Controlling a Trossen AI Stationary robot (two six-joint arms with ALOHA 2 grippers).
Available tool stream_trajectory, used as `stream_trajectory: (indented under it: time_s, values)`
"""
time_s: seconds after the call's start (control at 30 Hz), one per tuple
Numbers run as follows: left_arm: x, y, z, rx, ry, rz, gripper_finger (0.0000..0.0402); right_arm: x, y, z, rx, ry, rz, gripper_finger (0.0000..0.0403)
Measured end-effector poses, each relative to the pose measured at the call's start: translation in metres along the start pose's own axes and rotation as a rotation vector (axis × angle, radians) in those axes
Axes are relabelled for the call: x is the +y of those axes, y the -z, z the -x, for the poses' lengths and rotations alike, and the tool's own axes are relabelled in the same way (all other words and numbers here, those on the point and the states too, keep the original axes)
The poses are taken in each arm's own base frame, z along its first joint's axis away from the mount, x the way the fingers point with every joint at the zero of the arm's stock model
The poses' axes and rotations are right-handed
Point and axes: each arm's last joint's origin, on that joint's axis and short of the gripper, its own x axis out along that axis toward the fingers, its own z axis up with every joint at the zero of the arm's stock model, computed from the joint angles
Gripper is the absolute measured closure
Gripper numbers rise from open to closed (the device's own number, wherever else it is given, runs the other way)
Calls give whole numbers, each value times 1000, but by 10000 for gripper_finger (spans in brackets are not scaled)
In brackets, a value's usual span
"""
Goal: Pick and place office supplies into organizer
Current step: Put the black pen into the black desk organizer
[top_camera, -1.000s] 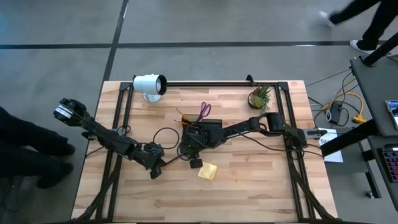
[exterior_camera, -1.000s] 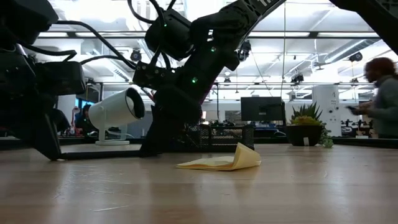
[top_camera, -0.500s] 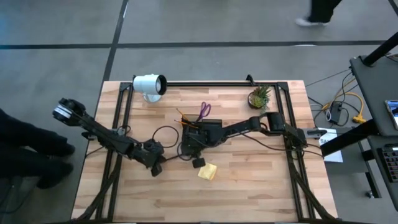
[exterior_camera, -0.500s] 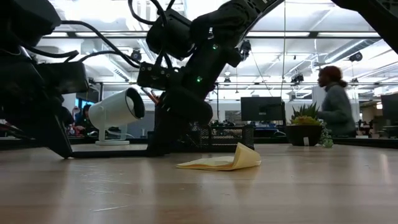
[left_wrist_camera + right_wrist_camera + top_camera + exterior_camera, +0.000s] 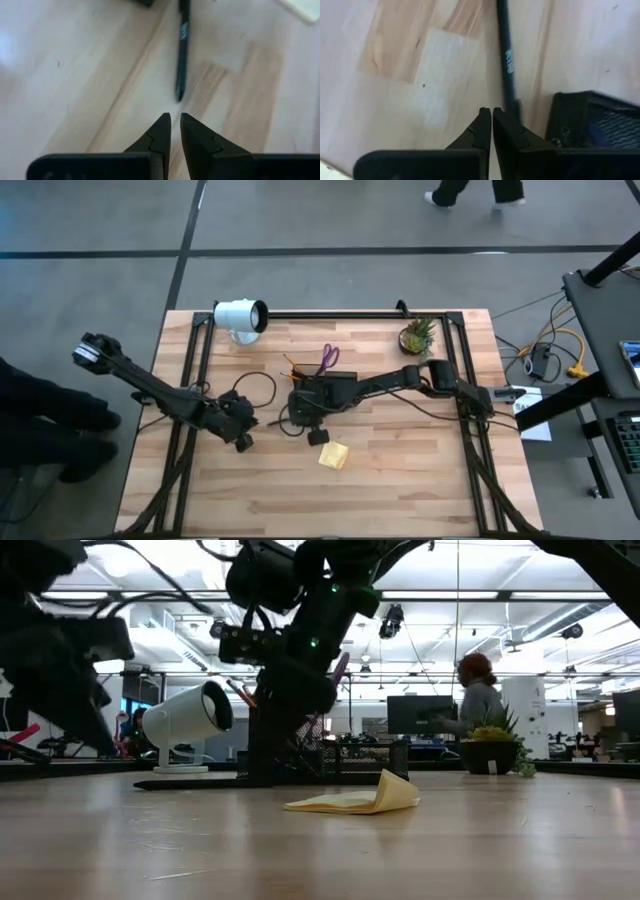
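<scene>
A dark pen (image 5: 183, 45) lies flat on the wood between my two grippers. My left gripper (image 5: 174, 117) is shut and hovers just short of the pen's near end. My right gripper (image 5: 491, 111) is shut too and sits beside the pen (image 5: 506, 65), next to a corner of the dark organizer (image 5: 590, 125). In the high view the organizer (image 5: 322, 386) stands at mid-table under the right arm. Purple scissors (image 5: 329, 358) and orange pencils (image 5: 293, 365) lie on its far side. The yellow sticky-note pad (image 5: 334, 455) lies in front of my right gripper (image 5: 318, 437). My right gripper's shut fingers (image 5: 502, 125) point down at the table right beside the pen's end (image 5: 514, 107) near the organizer. I cannot tell whether they touch the pen. The pen lies flat on the table.
A white cylindrical lamp (image 5: 240, 317) stands at the far left and a potted plant (image 5: 417, 336) at the far right. A dark rail (image 5: 330, 313) runs along the far edge. Bare wood stretches along the near side. A person (image 5: 478, 700) walks in the room behind the table.
My left gripper has lifted off the table and drawn back toward the table's left and far side. The right arm has barely moved. The yellow pad has stayed put.
</scene>
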Motion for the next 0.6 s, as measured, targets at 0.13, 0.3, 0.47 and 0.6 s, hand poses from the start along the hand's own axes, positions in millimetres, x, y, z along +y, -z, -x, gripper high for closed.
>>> stream_trajectory:
  time_s: [0.13, 0.3, 0.47, 0.6]
  values:
    - [-3, -7, 8, -78, 66, -33, 375, 3, 1, -2, 9, 2, -29, 391]
    - [-1, -6, 1, -91, 51, -68, 375, 7, -4, 2, -5, 52, -21, 351]
    - [-2, -2, -10, -56, 11, -80, 375, 8, -9, 5, -22, 84, 49, 290]
    - [-9, -7, -14, -79, 33, -67, 375, 8, -7, 0, -18, 79, 81, 250]
